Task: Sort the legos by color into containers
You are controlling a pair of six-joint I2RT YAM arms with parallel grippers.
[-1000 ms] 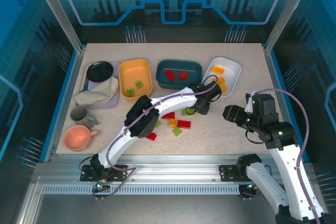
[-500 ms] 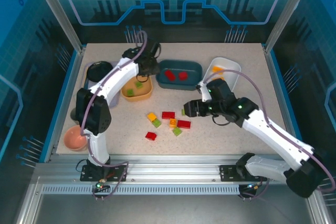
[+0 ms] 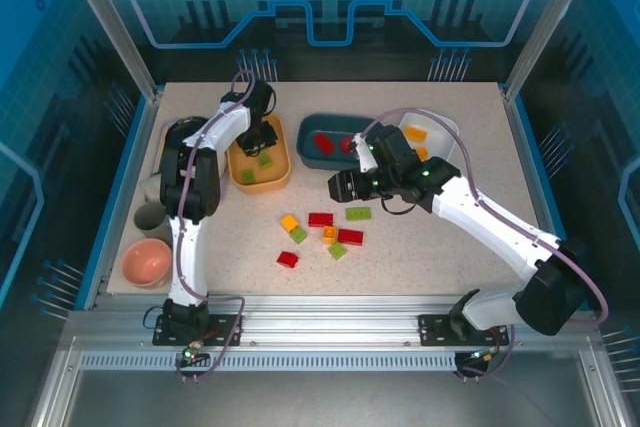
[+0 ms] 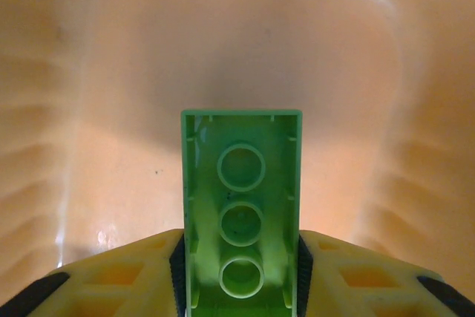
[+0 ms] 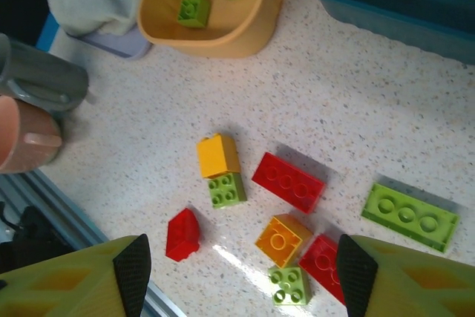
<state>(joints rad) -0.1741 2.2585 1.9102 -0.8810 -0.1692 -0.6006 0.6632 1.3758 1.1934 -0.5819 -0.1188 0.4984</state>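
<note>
Left gripper [image 3: 262,134] hangs over the yellow-orange tub [image 3: 233,152], its pads pressed against the two long sides of a lime green brick [image 4: 241,183]. The brick's hollow underside faces the wrist camera. Its long axis runs along the fingers and points at the tub floor straight ahead, so letting go should drop it in beside the two green bricks [image 5: 193,10] already there.

Right gripper [image 3: 338,187] hovers with its fingers wide apart and nothing between them, well above the loose pile on the table [image 3: 420,257]. The right arm is the nearer one to that pile.

The dark teal tub [image 3: 340,119] holds red bricks and the white tub [image 3: 445,132] holds orange ones.

In the pile, a long green brick [image 5: 408,217] lies off to the gripper's side, with a long red brick [image 5: 288,182] nearer the middle.
</note>
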